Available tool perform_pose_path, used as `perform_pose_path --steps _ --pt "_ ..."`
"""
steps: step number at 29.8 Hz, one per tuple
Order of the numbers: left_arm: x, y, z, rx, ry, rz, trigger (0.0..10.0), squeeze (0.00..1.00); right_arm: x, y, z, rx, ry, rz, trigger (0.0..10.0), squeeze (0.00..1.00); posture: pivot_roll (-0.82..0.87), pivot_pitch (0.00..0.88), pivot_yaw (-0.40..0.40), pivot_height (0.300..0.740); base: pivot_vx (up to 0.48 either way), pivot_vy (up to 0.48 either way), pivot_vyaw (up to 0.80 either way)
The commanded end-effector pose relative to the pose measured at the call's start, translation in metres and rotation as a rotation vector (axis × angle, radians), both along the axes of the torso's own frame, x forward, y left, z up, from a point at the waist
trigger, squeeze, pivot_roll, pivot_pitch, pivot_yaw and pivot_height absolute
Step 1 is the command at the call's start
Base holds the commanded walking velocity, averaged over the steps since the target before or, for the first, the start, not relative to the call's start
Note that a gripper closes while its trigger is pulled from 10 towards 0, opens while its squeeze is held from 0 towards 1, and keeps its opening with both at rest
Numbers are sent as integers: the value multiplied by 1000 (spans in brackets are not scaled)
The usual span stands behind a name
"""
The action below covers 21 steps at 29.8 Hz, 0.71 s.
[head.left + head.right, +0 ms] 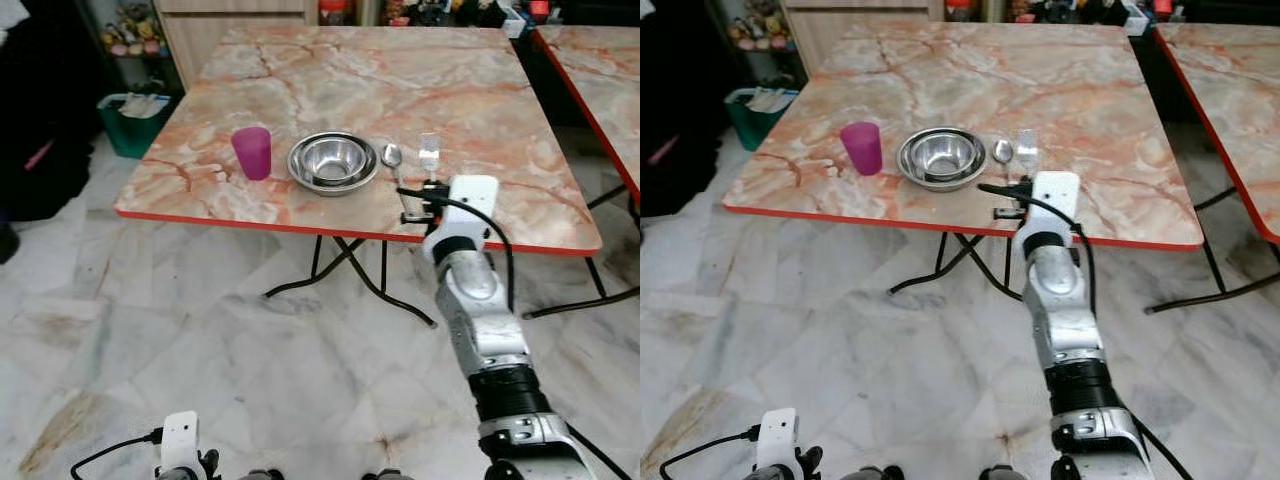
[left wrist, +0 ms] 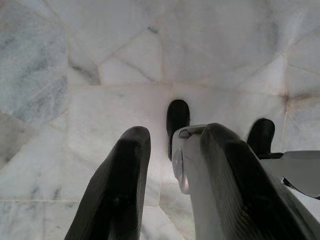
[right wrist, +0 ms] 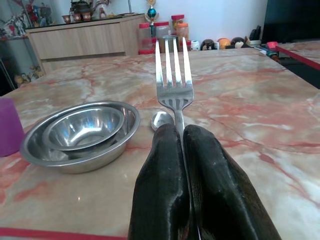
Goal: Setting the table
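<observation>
Right hand (image 3: 181, 150) pinching a shiny metal fork (image 3: 174, 80) above the marbled counter (image 1: 500, 120), beside spoon (image 1: 392, 156) and nested steel bowls (image 1: 333, 162).

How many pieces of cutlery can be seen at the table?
2. A spoon lies on the table just right of the bowl. A fork is gripped in the right end effector, over the table's near edge, right of the spoon.

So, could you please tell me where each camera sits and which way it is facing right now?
Left eye view: on the head, looking down at the table, with the right arm reaching to its near edge.
Right eye view: beside it, same scene.
Left wrist view: along the left hand at the marble floor.
Right wrist view: along the right hand, shut on the fork.
Shared: the steel bowls and purple cup.
</observation>
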<state>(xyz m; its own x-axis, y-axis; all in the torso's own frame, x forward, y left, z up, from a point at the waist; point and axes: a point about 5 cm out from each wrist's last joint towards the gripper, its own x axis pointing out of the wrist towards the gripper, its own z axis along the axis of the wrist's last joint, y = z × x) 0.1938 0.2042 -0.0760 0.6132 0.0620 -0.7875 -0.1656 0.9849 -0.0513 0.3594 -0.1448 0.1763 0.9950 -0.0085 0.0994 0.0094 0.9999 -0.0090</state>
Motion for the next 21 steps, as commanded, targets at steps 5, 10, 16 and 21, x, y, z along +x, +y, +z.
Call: perform_pose_path --steps 5,10,16,21 --pt "-5 4 -2 15 11 15 10000 0 0 4 1 1 1 13 10000 0 -4 151 25 740 0 -270 0" --pt "-3 4 -1 5 -12 43 10000 0 1 3 1 0 3 12 10000 0 -3 151 22 740 0 -54 0" --pt "-3 4 -1 5 -12 43 10000 0 1 3 1 0 3 12 10000 0 -3 151 22 740 0 0 0" --pt "-2 8 0 19 -5 32 10000 0 1 0 -1 -7 14 -3 10000 0 -6 161 24 740 250 0 0"
